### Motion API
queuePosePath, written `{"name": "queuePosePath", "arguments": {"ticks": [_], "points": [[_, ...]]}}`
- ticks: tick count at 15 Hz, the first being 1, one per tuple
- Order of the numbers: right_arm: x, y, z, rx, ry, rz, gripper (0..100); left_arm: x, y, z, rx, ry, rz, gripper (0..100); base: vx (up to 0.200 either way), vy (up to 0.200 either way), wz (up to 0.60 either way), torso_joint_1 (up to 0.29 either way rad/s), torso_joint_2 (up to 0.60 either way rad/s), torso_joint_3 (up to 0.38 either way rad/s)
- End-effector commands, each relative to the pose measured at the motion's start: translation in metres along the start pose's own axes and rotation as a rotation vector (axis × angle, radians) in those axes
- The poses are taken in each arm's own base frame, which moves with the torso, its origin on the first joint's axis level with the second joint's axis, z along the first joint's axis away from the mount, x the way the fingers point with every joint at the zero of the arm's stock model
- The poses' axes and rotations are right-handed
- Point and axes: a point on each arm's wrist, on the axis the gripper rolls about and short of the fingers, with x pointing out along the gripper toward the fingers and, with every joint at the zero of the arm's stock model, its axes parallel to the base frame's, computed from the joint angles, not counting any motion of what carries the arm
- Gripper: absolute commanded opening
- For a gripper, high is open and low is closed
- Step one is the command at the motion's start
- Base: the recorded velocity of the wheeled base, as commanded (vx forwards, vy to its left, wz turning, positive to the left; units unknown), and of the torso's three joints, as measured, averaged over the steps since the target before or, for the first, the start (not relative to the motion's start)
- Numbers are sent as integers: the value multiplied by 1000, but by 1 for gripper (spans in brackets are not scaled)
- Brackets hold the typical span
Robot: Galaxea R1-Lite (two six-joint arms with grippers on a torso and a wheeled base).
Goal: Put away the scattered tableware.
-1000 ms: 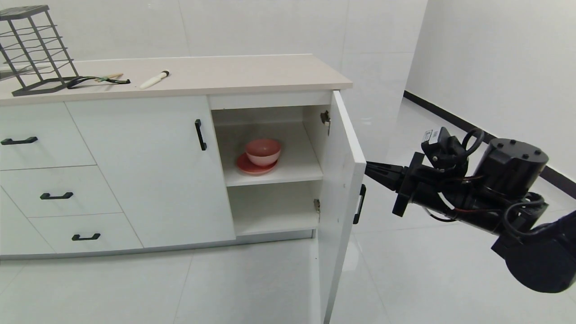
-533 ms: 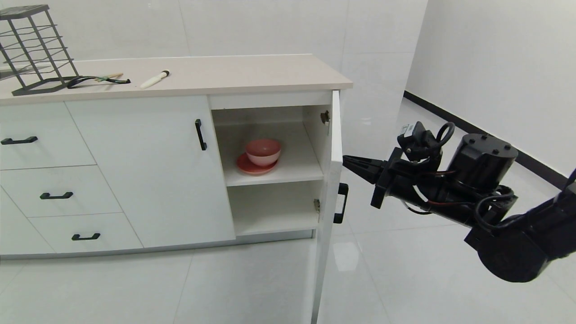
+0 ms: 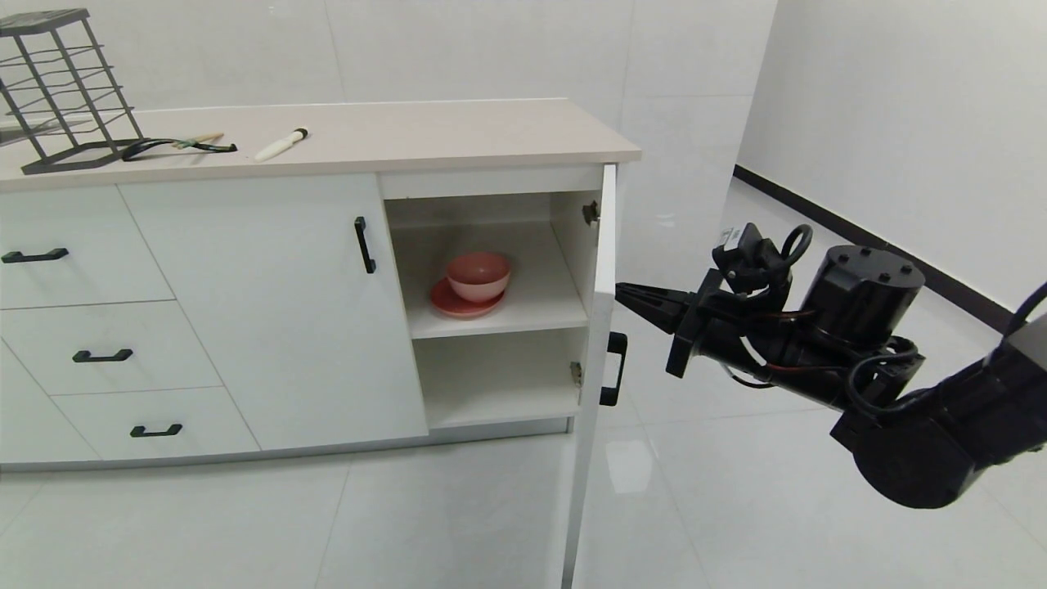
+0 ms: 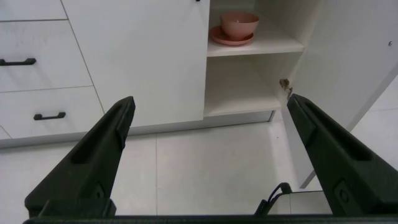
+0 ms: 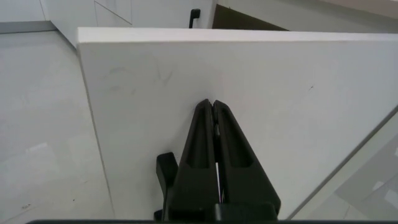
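Observation:
A pink bowl (image 3: 478, 275) sits on a pink plate (image 3: 463, 305) on the upper shelf of the open cupboard; both also appear in the left wrist view, bowl (image 4: 239, 23) on plate (image 4: 231, 40). The white cupboard door (image 3: 595, 360) stands edge-on to me, partly swung. My right gripper (image 3: 623, 293) is shut with nothing in it, its tips pressed against the door's outer face (image 5: 261, 106) just above the black handle (image 3: 612, 370). My left gripper (image 4: 208, 118) is open, hanging low in front of the cabinet over the floor.
On the countertop (image 3: 458, 131) lie a white-handled utensil (image 3: 280, 145), black-and-green tongs (image 3: 184, 146) and a black wire rack (image 3: 61, 86). Left of the open cupboard are a closed door (image 3: 270, 311) and several drawers (image 3: 90, 327). White tiled floor spreads in front and to the right.
My right gripper has pushed left against the door, which has swung from wide open towards the cabinet. The bowl and plate have not moved.

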Motion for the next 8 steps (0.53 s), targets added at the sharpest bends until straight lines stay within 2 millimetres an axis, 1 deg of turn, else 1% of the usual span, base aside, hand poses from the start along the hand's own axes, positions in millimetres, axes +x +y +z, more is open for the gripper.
{"name": "queuePosePath", "arguments": {"ticks": [1, 3, 7, 8], "points": [[4, -1, -7, 8, 15, 4, 0, 0, 0, 0, 0, 1, 0, 100, 0, 0, 0, 0, 0, 0], [9, -3, -8, 5, 8, 3, 0, 0, 0, 0, 0, 1, 0, 100, 0, 0, 0, 0, 0, 0], [7, -7, -9, 5, 11, -7, 0, 0, 0, 0, 1, 1, -1, 100, 0, 0, 0, 0, 0, 0], [7, -7, -10, 6, 12, -7, 0, 0, 0, 0, 0, 1, 0, 100, -200, 0, 0, -2, -2, -2]]}}
